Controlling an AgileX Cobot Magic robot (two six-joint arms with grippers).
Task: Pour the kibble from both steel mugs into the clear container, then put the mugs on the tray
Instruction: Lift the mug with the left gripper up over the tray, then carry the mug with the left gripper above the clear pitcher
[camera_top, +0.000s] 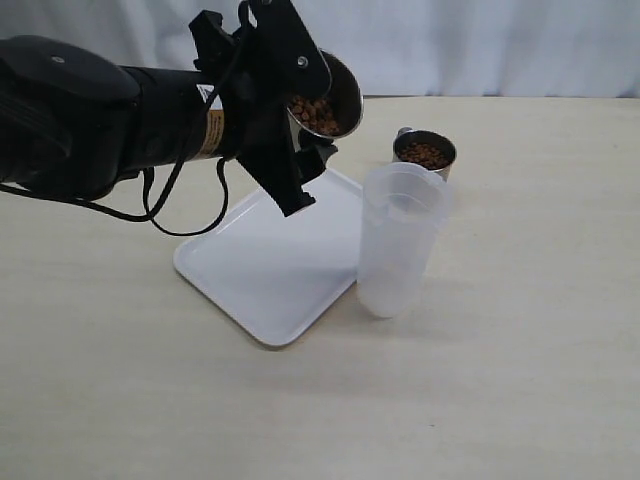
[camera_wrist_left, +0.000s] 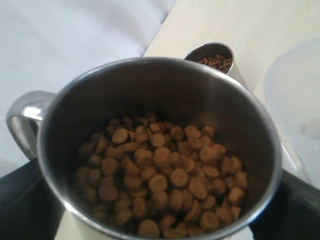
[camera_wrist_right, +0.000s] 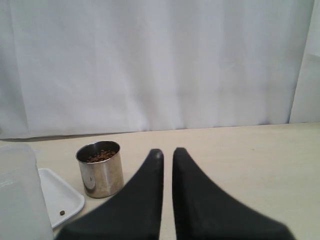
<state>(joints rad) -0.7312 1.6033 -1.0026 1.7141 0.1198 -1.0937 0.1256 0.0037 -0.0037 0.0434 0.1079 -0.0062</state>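
Left end effector (camera_top: 300, 120): you have it clamped on 1 steel mug (camera_top: 340, 95), tilted, upper middle of the frame.
Kibble (camera_wrist_left: 160, 175): brown round discs, heaped in that shiny mug.
2nd mug (camera_top: 425, 155): upright on the worktop (camera_top: 500, 380), just above the clear container (camera_top: 398, 240).
Clear container: frosted, upright, beside the white tray (camera_top: 270, 270).
Right end effector (camera_wrist_right: 165, 155): closed, empty.

pale table (camera_top: 500, 400), white curtain (camera_top: 500, 40)
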